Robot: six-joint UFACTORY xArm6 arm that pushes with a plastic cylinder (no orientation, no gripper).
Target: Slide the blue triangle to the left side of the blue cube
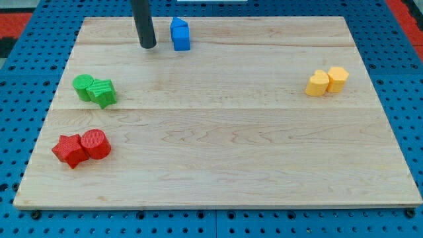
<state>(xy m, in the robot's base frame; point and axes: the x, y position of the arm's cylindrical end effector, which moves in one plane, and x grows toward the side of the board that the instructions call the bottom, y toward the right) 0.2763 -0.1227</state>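
Note:
Two blue blocks stand touching each other near the view's top, left of centre. The upper one looks like the blue triangle and the lower one like the blue cube, though their shapes are hard to tell apart. My dark rod comes down from the top edge. My tip rests on the board just left of the blue pair, with a small gap between them.
The wooden board lies on a blue pegboard. Two green blocks touch at the left. A red star and a red cylinder touch at the lower left. Two yellow blocks touch at the right.

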